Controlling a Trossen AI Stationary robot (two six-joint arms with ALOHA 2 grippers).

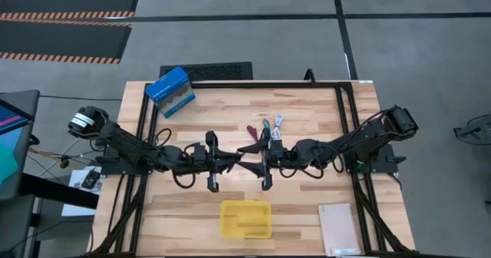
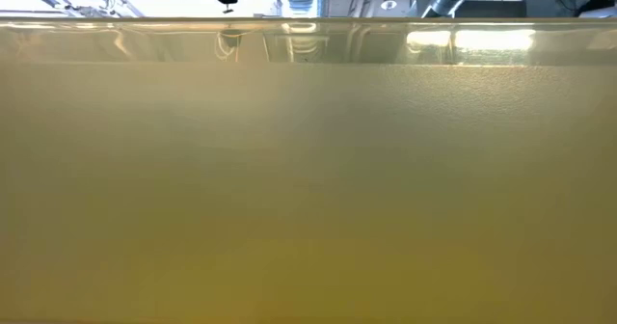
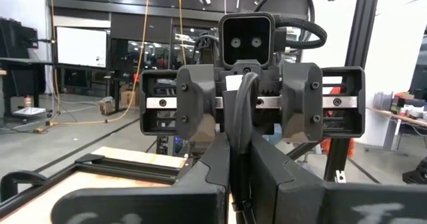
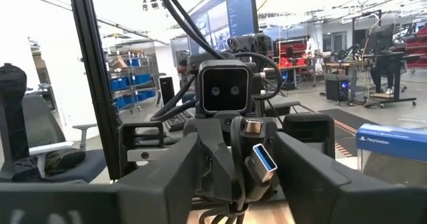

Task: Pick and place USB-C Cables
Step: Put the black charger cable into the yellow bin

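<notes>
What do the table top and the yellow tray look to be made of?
Table top: looks like wood, pale planks with visible grain and joints, matte finish. Yellow tray: probably plastic, uniform bright yellow with moulded rim; in the low view its wall looks translucent and slightly glossy.

— What do the arms look like?
— Matte black, jointed, trailing looped black cables.
— And the left gripper (image 1: 232, 164)?
— Blocky dark fingers, silver screws, a boxy two-lens camera. The right gripper (image 1: 247, 163) matches.

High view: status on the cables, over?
Left gripper shut on dark cable, facing open right gripper. Three cables loose on table. Both grippers sit between them and yellow tray.
</notes>
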